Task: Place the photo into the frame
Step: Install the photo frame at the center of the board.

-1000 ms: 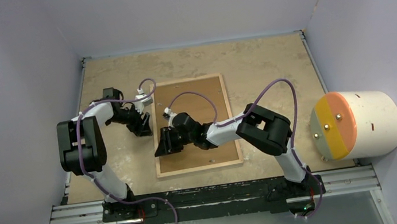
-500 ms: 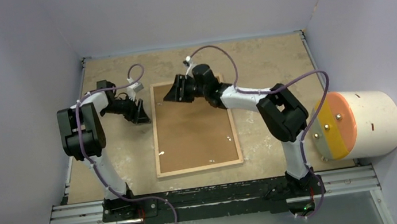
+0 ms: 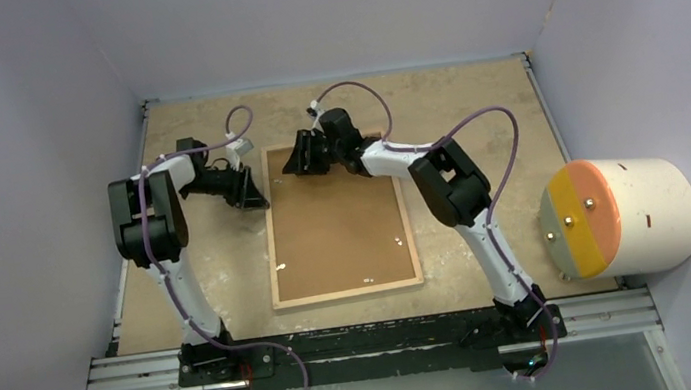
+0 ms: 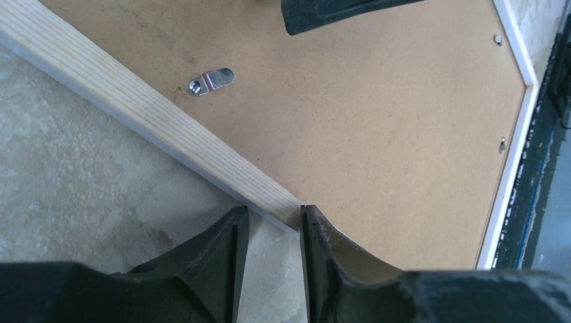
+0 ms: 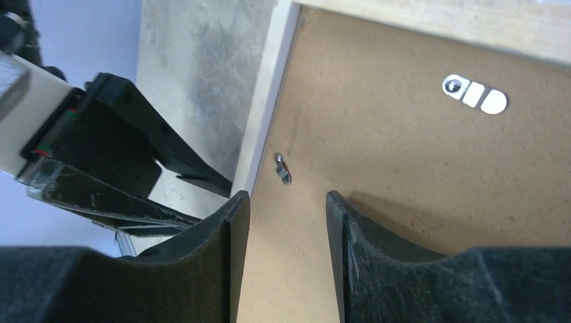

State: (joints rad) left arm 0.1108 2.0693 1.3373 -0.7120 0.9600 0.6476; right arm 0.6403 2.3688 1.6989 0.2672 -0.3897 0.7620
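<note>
Hovering empty with jaws parted, the left gripper [image 4: 274,215] and right gripper [image 5: 287,202] are risking bumping the frame [image 3: 269,227] askew.

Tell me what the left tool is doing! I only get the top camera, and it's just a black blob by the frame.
Observer: Its wrist camera shows the left tool with one finger on each side of the frame's wooden rail.
Operator: Is the right tool holding anything?
Observer: No. Its fingers stand apart over the brown backing board, nothing between them.
Operator: What are the shiny dots?
Observer: Small silver clips lying on the board.
</note>
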